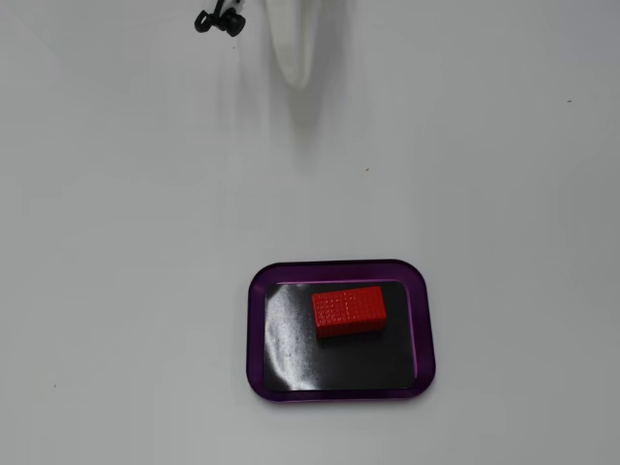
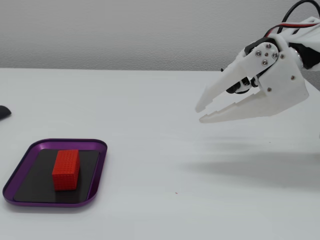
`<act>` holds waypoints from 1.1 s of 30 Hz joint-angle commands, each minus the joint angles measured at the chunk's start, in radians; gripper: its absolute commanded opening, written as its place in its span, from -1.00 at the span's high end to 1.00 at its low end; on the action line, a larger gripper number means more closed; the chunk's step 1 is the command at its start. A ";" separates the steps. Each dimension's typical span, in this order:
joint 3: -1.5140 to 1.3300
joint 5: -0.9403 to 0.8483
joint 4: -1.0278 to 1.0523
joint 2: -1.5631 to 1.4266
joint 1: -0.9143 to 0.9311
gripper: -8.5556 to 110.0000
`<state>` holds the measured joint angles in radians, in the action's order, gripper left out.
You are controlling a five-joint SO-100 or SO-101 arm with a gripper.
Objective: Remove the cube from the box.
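Cube (image 1: 350,310) is sitting inside the box (image 1: 259,334), flat on the shiny black bottom, a bit toward the upper side of the box in a fixed view that looks down and not touching the purple rim anywhere. From the side-on fixed view the cube (image 2: 66,169) lies roughly in the middle of the box (image 2: 95,177), long side running front to back, and you can see that fine grid texture on it. The white hand (image 2: 201,113) hangs in the air well apart from the box, off to its right in that view, tilted down toward the surface (image 2: 160,150) with its two fingers only slightly apart at the tips and nothing between them. In the top-down view only a white tip (image 1: 294,44) of it pokes in, far above the box, with a small black cable bit (image 1: 219,20) next to it.
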<state>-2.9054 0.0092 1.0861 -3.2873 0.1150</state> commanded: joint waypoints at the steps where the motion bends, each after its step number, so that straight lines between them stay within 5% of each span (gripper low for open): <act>1: -0.003 0.009 -0.095 -0.052 0.000 0.86; 18: 0.189 0.000 -0.078 0.029 0.000 0.86; 33: 1.078 -0.003 -0.106 1.230 -0.006 0.85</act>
<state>-2.0356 0.0123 0.9879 -2.1967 0.1104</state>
